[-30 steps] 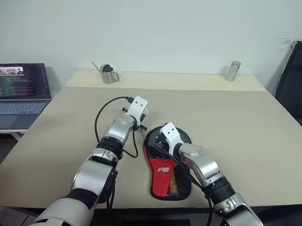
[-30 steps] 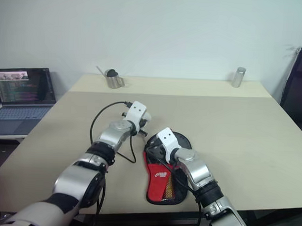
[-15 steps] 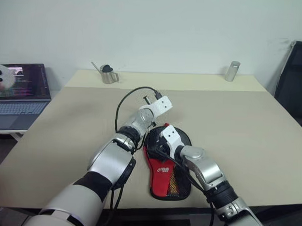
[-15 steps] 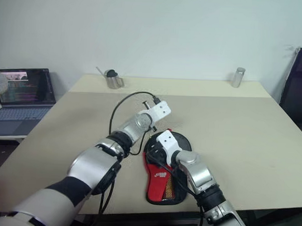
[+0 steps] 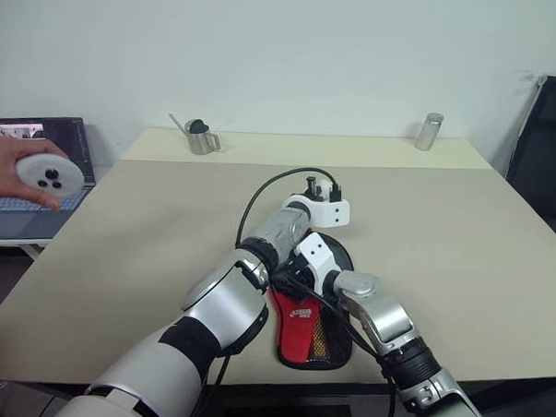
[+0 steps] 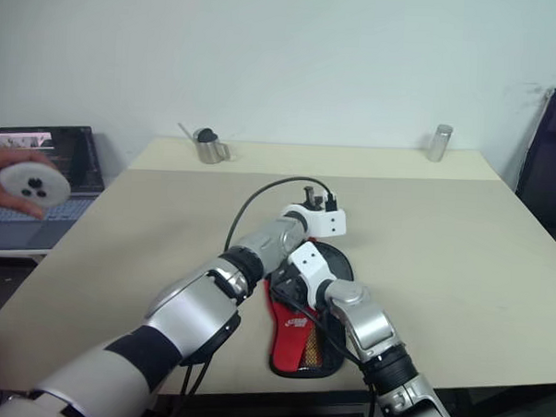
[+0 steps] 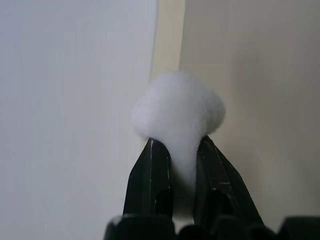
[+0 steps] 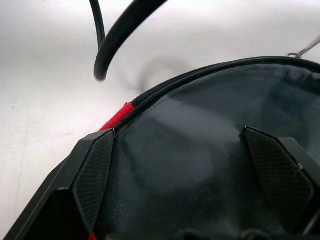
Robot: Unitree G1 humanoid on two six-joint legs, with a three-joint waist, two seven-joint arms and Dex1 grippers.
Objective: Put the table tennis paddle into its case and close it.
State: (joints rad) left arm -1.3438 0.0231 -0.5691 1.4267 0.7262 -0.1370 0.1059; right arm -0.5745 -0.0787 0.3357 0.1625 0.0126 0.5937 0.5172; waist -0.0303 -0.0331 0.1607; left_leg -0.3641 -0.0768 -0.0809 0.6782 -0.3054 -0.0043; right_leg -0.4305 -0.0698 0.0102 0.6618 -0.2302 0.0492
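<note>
Case [image 5: 308,311] soft, light fabric; take zipper edge. My right gripper [image 8: 192,165] wide over it; left gripper [image 7: 182,165] pinches white fluffy ball [image 7: 177,107].

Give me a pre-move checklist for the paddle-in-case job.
1. Left gripper grip: ok, shut on a white tuft.
2. Right gripper: ok, open over the black round part of the case.
3. Case flat on the table: ok.
4. Paddle inside: cannot tell, the fabric hides the contents.
5. Zipper fully shut: cannot tell; the stretch by the right gripper looks closed.
6. Person's hand with white disc: ok, well left of both arms.
</note>
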